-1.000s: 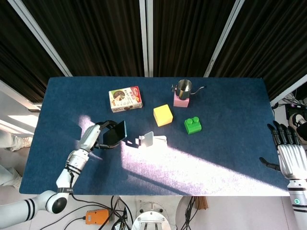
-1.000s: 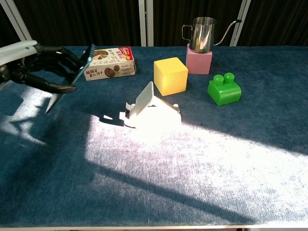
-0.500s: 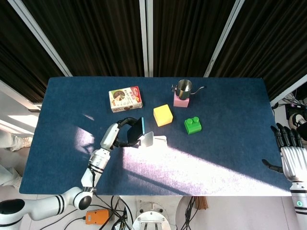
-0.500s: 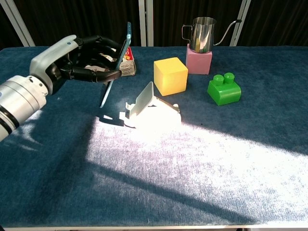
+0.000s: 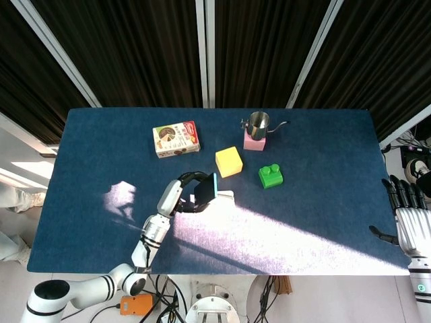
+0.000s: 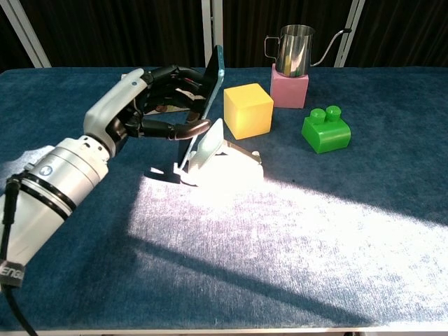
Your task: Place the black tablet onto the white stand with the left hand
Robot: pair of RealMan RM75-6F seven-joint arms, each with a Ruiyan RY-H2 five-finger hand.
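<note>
My left hand (image 6: 157,105) grips the black tablet (image 6: 212,87), which has a light blue edge and stands nearly edge-on. In the head view the tablet (image 5: 203,190) held by the left hand (image 5: 183,196) hangs right over the white stand (image 5: 224,196). The chest view shows its lower edge just left of the stand's (image 6: 222,161) sloped back plate; I cannot tell if they touch. My right hand (image 5: 408,215) is at the table's right edge with its fingers apart and nothing in it.
A snack box (image 5: 176,138) lies at the back left. A yellow cube (image 6: 248,110), a green block (image 6: 326,129) and a steel kettle (image 6: 295,40) on a pink block (image 6: 290,87) stand behind and right of the stand.
The left hand has carried the tablet to the right, from the left part of the table to just above the white stand. The right hand has barely moved.
</note>
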